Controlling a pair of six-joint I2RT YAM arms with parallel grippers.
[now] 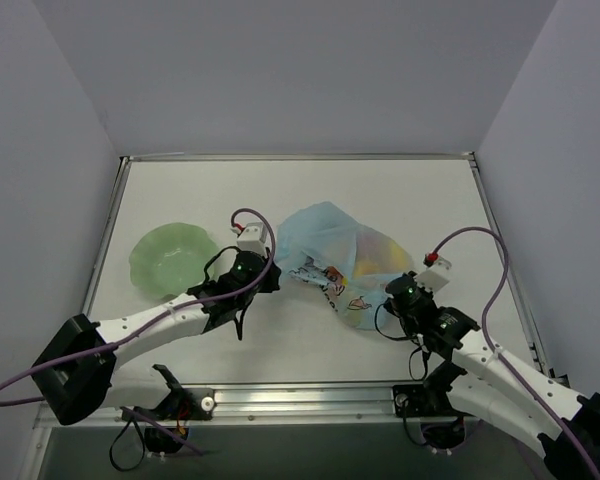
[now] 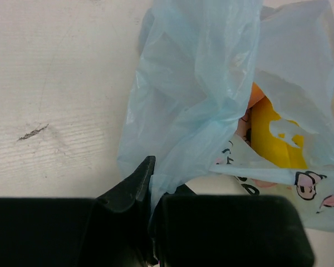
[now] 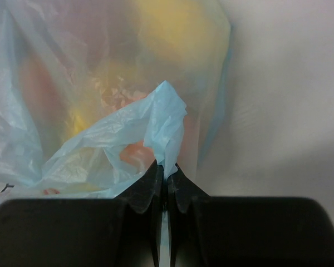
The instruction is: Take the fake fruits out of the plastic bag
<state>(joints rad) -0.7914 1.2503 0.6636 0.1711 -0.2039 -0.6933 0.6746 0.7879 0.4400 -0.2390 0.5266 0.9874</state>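
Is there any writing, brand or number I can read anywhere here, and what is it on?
None can be read. The crinkly light-blue plastic bag carries only a dark-outlined cartoon print with pink marks; no letters show in it.

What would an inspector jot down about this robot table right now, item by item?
Surface: white table, one dark scuff near the bag.
Job's things: plastic bag lying mid-table; fake fruits inside it, yellow and orange showing through the film.
Clutter: green plate to the left of the bag, apart from it.
Grippers: left gripper shut on a fold of the bag; right gripper shut on another fold.
Cables: purple cables loop above each wrist.
Surroundings: plain grey walls; nothing else seen.
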